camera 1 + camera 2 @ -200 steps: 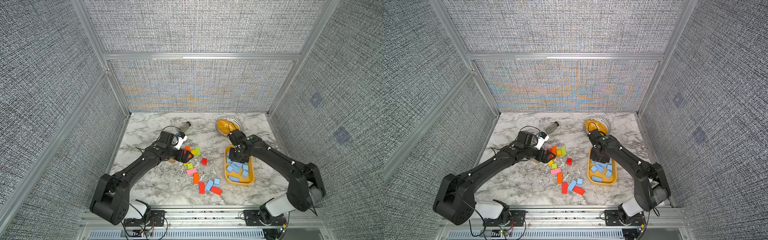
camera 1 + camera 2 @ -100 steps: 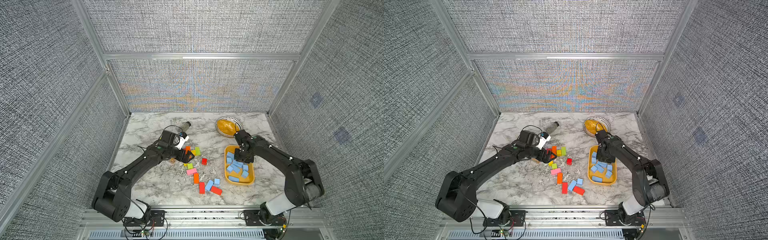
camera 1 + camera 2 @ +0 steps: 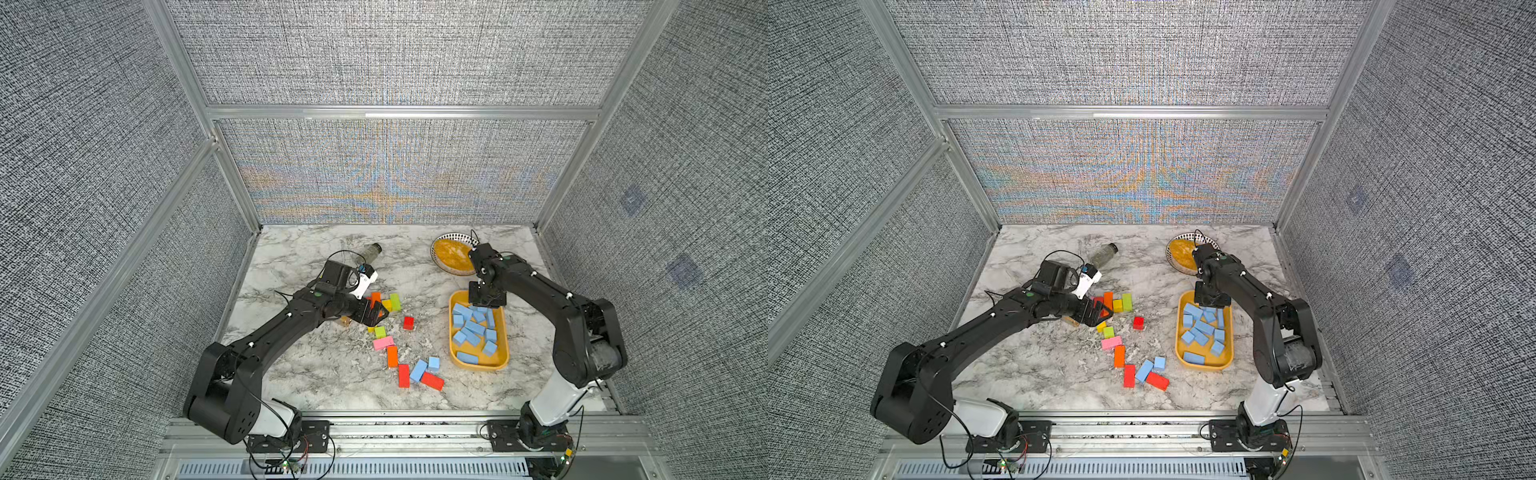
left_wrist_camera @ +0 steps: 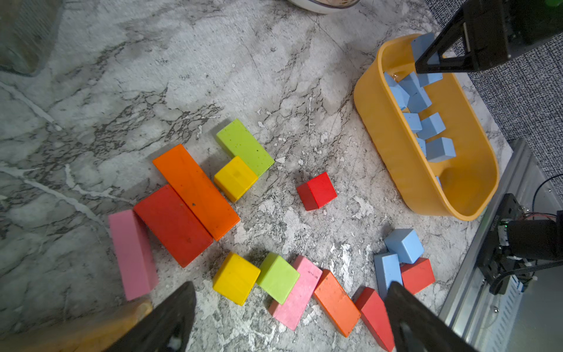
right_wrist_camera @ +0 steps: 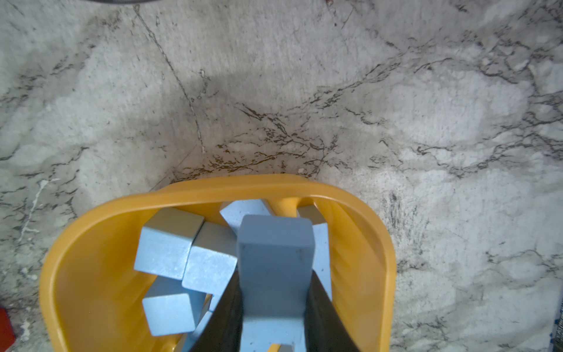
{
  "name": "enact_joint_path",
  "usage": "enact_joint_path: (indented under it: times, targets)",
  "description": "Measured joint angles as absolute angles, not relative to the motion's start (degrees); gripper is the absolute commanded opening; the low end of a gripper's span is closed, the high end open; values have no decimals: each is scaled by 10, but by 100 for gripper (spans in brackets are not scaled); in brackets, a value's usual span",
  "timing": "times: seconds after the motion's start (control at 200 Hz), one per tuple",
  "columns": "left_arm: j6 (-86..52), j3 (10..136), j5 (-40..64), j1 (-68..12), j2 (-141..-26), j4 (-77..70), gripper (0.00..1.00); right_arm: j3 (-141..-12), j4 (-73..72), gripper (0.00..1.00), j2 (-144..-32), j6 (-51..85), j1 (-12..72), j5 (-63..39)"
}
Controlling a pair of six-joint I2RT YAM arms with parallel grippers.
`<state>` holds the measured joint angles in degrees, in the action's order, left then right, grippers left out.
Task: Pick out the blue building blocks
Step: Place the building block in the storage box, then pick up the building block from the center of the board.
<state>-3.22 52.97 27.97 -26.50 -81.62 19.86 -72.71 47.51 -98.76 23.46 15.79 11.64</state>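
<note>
- Presently the right gripper (image 5: pixel 274 292) is pinching one blue block (image 5: pixel 275 240), its jaws drawn in to the block's width. The block's long axis appears to run along the fingers, pointing downward.
- Directly beneath it is the far end of the yellow tray (image 3: pixel 478 366), where the other blue blocks (image 3: pixel 473 328) lie in a loose heap. The held one hangs just above them, apparently not touching. By my judgement the coming move is only a release, with no sideways travel needed.
- Two blue pieces remain on the table (image 3: pixel 316 374), near its front edge. One is a blue bar (image 3: pixel 418 370) lying slantwise and touching red bars (image 3: pixel 403 375). The other is a blue cube (image 3: pixel 433 363) at the bar's far end.
- The left gripper (image 3: pixel 376 313) hovers with its jaws spread wide and nothing between them, above the mixed coloured blocks (image 4: pixel 195 189). From it, the two loose blue pieces lie toward the front edge and toward the tray. It looks to be the nearer arm, and it is free.
</note>
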Motion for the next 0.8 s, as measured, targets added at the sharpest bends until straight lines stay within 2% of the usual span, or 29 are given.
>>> enact_joint_path:
  times: [0.115, 0.22, 0.47, 0.801]
  targets:
    - [-32, 531, 280, -265, -818, 199, 98, -728, 478, 48, -988, 232, 158, 115]
    - [-32, 531, 280, -265, -821, 199, 98, -731, 486, 54, -988, 231, 158, 115]
    - [-32, 531, 280, -266, -820, 199, 98, -757, 511, 54, -967, 234, 165, 117]
    - [34, 549, 288, -282, -809, 230, 92, -757, 516, 54, -863, 304, 242, 105]
